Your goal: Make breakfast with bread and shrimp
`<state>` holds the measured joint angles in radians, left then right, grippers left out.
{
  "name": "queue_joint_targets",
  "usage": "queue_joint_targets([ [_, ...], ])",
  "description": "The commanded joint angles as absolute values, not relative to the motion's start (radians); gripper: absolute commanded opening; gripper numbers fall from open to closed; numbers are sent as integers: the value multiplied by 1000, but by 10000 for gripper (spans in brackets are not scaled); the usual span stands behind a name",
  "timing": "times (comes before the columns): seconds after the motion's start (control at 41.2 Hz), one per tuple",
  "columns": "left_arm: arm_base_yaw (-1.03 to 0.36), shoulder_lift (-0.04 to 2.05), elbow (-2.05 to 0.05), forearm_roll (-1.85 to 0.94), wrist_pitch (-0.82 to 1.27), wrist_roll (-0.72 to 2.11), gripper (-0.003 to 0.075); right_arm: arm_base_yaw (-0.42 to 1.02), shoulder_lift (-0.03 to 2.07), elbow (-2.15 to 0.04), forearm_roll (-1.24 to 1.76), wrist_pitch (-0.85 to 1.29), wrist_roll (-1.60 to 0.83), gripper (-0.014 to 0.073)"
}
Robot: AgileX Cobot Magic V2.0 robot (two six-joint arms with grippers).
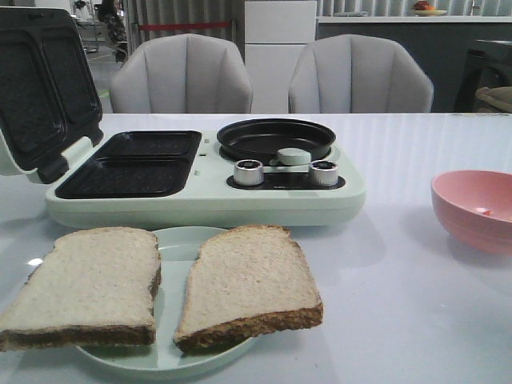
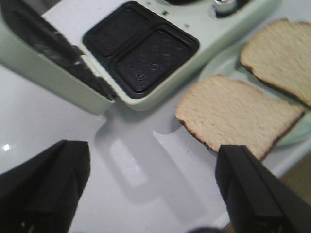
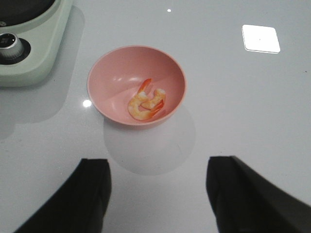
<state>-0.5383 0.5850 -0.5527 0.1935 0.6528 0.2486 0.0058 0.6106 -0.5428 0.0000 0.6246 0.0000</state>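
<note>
Plate [image 1: 182,244], pale green, front of the bench [image 1: 416,320]: holds both bread slices side by side, not touching. Left slice [image 1: 84,284] overhangs the plate's left rim; right slice [image 1: 248,284] sits mostly on the plate.

Cooker [image 1: 204,180] just behind the plate, lid [image 1: 40,80] open and tilted back on the left. Two dark sandwich wells [image 1: 132,164] on its left half, nothing in them. Round black pan [image 1: 276,138] on its right half, two silver knobs [image 1: 250,172] in front of it.

Pink bowl [image 1: 474,210] at the right, well apart from the cooker. Right wrist view: shrimp [image 3: 147,103] curled in the bowl's bottom, orange-pink; looks like two pieces touching, can't tell the count for sure. Front view shows only a pale speck in there.

Left claw [image 2: 150,189]: fingers spread wide, nothing between them, above bare bench near the cooker's corner and the left slice. Right claw [image 3: 158,194]: also spread wide, holding nothing, above bare bench just short of the bowl.

Neither arm shows in the front view. Two grey chairs [image 1: 182,76] behind the bench.
</note>
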Motion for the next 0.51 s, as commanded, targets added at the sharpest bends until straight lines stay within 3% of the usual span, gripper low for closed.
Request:
queue_joint_targets([
  [0.0,-683,652,-590,313,656,253,586,7,617,-577,-17,561,-8,535],
  [0.17,-882,811,-590,481,745,159,586,7,617,-577,-17,561,-8,535],
  [0.485,-1164,1132,-560,854,802,-351,585,7,617,-577,-17,562,-8,535],
])
